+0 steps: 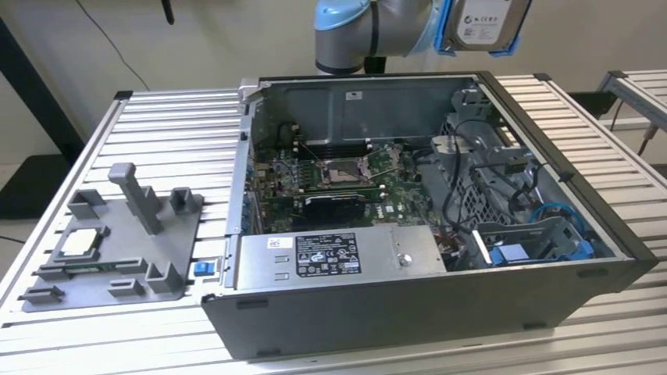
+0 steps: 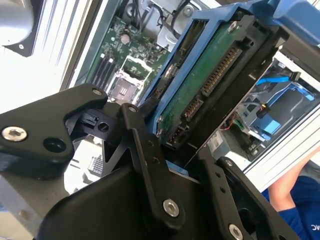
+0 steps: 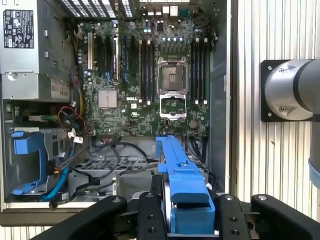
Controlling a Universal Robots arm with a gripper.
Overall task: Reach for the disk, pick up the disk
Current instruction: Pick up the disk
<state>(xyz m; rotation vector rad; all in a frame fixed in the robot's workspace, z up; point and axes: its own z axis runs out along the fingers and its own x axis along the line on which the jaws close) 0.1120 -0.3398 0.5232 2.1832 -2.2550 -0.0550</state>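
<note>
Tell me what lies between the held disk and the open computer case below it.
Nothing but open air. In the exterior view the disk hangs high above the computer case, and in the first wrist view the gripper jaws are closed on its blue frame, with the motherboard far beneath.

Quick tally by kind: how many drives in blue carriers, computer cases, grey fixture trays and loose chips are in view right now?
Disk in blue carrier, held by the gripper: 1
Open computer case: 1
Grey fixture tray: 1
Square chip on the tray: 1
Total: 4
</note>
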